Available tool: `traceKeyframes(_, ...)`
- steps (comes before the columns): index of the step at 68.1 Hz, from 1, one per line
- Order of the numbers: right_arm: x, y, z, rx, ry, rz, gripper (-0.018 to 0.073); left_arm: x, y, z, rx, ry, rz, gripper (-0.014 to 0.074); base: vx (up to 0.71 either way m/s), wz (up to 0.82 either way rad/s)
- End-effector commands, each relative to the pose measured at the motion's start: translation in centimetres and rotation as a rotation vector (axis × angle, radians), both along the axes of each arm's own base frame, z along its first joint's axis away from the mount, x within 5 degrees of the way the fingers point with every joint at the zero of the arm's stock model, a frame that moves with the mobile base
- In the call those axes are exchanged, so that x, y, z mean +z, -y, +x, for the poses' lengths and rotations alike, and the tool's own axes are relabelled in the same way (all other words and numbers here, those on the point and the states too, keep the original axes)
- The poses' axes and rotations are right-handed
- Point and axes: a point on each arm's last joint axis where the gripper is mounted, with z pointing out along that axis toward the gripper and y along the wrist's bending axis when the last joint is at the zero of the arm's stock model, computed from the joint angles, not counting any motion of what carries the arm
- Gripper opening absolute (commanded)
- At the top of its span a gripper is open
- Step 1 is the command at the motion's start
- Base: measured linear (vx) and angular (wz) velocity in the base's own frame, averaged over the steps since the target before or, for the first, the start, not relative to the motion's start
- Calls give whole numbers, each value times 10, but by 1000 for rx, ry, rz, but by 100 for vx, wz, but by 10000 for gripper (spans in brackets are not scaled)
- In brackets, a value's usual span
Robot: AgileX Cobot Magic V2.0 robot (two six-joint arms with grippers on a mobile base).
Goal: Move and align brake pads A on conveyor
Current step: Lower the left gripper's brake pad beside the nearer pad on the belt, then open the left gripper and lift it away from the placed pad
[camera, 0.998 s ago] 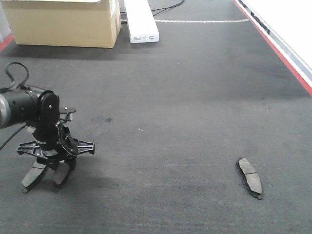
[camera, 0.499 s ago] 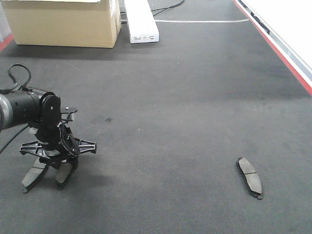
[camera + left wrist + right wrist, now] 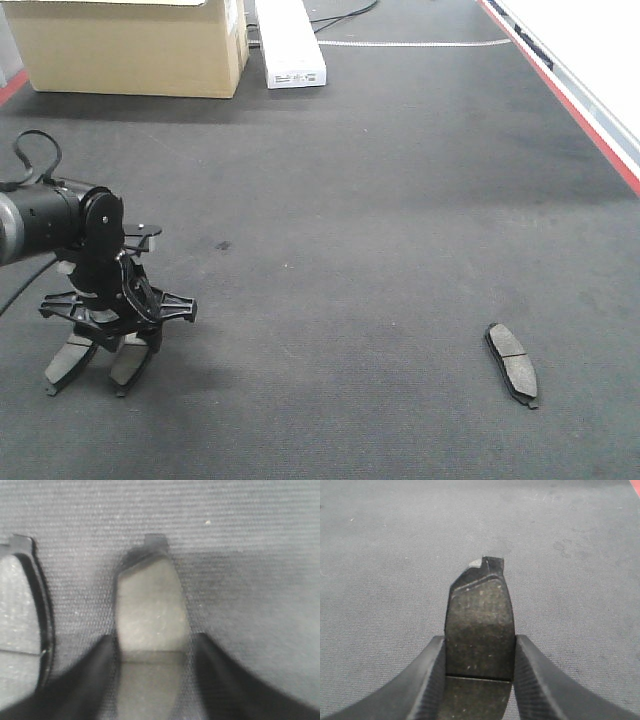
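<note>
Grasping held pad [image 3: 150,610] in left pincer [image 3: 150,647], second pad [image 3: 479,615] in right pincer [image 3: 479,647]; could nudge laid pad [image 3: 20,610] just beside held pad, spoiling alignment.

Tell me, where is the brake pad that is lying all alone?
In the front view, the lone brake pad lies flat on the conveyor at lower right, far from the left end effector.

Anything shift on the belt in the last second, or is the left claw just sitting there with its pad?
Hardly anything. The left claw drifted slightly toward the front, staying low over the conveyor with the brake pad between its fingers beside a second pad. The lone pad at lower right, the cardboard box and the white box stayed put.
</note>
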Motion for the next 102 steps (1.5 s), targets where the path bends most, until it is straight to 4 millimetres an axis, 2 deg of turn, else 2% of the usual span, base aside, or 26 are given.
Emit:
traceKeyframes(1, 15, 1, 4, -11, 101, -3, -12, 36, 1, 1, -2, 122, -36, 505, 0, 0)
traceKeyframes(7, 15, 1, 4, -11, 101, -3, -12, 46, 0, 0, -3, 162, -46, 549, 0, 0)
traceKeyframes(17, 15, 1, 4, -11, 101, -3, -12, 69, 0, -3, -19, 258, -64, 557, 0, 0)
traceKeyframes(31, 15, 1, 4, -12, 102, -3, -12, 125, -5, -19, -104, 474, -83, 550, 0, 0)
traceKeyframes(41, 15, 1, 4, -12, 102, -3, -12, 174, -12, -44, -115, 650, -99, 519, 0, 0)
traceKeyframes(51, 15, 1, 4, -12, 102, -3, -12, 221, -24, -77, -127, 832, -85, 470, 0, 0)
traceKeyframes(58, 15, 1, 4, -12, 102, -3, -12, 245, -33, -105, -133, 944, -75, 426, 0, 0)
traceKeyframes(63, 15, 1, 4, -11, 102, -3, -12, 252, -38, -124, -136, 1008, -76, 393, 0, 0)
traceKeyframes(71, 15, 1, 4, -11, 102, -3, -12, 250, -46, -157, -143, 1092, -78, 327, 0, 0)
traceKeyframes(73, 15, 1, 4, -11, 102, -3, -12, 248, -49, -171, -144, 1120, -84, 305, 0, 0)
traceKeyframes(75, 15, 1, 4, -11, 102, -3, -12, 238, -53, -186, -146, 1133, -87, 270, 0, 0)
traceKeyframes(89, 15, 1, 4, -11, 102, -3, -12, 207, -66, -238, -147, 1190, -96, 176, 0, 0)
traceKeyframes(102, 15, 1, 4, -11, 102, -3, -12, 190, -76, -279, -140, 1272, -108, 100, 0, 0)
